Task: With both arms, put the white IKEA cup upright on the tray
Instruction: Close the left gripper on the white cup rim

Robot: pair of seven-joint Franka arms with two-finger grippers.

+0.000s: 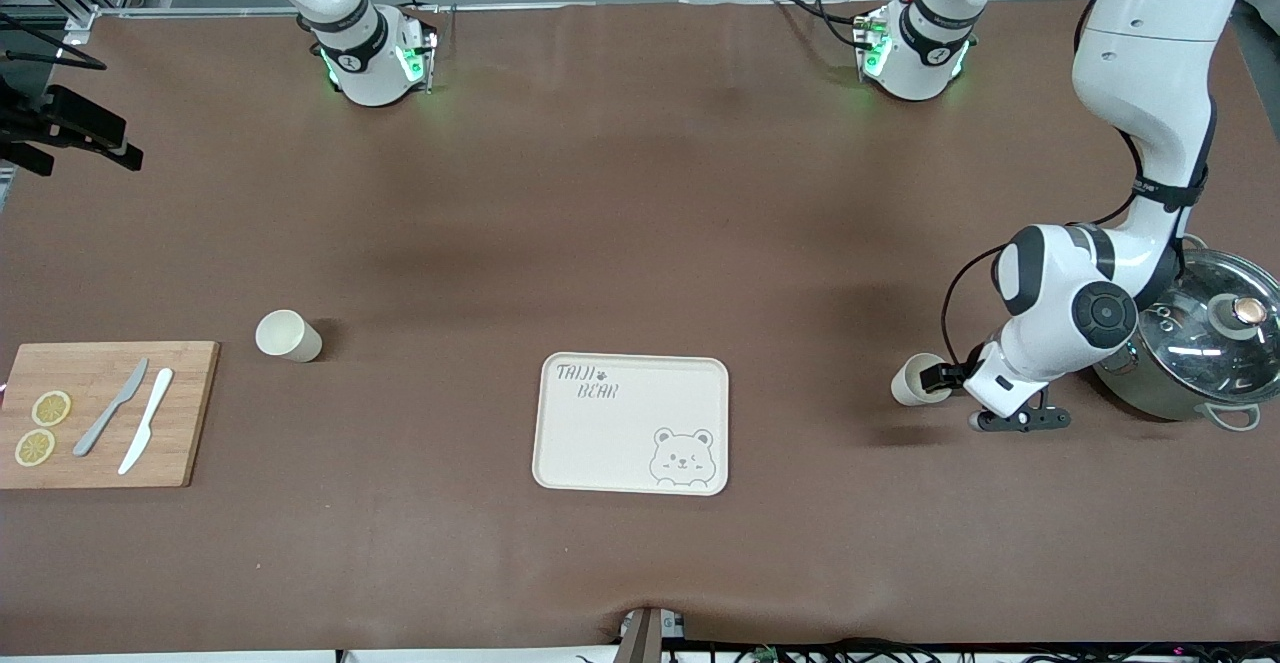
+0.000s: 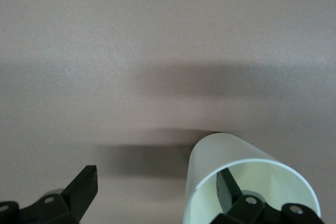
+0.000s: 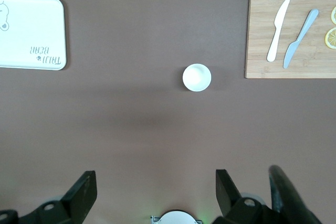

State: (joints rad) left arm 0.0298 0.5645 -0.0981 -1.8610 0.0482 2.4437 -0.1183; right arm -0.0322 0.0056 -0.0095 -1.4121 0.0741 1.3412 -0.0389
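A white cup [image 1: 915, 381] stands upright on the brown table, toward the left arm's end from the tray, its mouth turned up to my left gripper [image 1: 945, 383]. In the left wrist view this cup [image 2: 220, 156] has one finger [image 2: 226, 182] inside its mouth and the other finger [image 2: 86, 182] well outside; my left gripper [image 2: 156, 176] is open, not clamped. A second white cup [image 1: 288, 335] [image 3: 197, 77] stands beside the cutting board. The cream bear tray [image 1: 600, 443] [image 3: 31, 30] lies bare between the two cups. My right gripper [image 3: 155, 178] hangs open, high over the table by its base.
A wooden cutting board [image 1: 190, 413] [image 3: 262, 35] at the right arm's end carries two knives and lemon slices. A steel pot with a glass lid [image 1: 1200, 343] stands at the left arm's end, right beside the left forearm.
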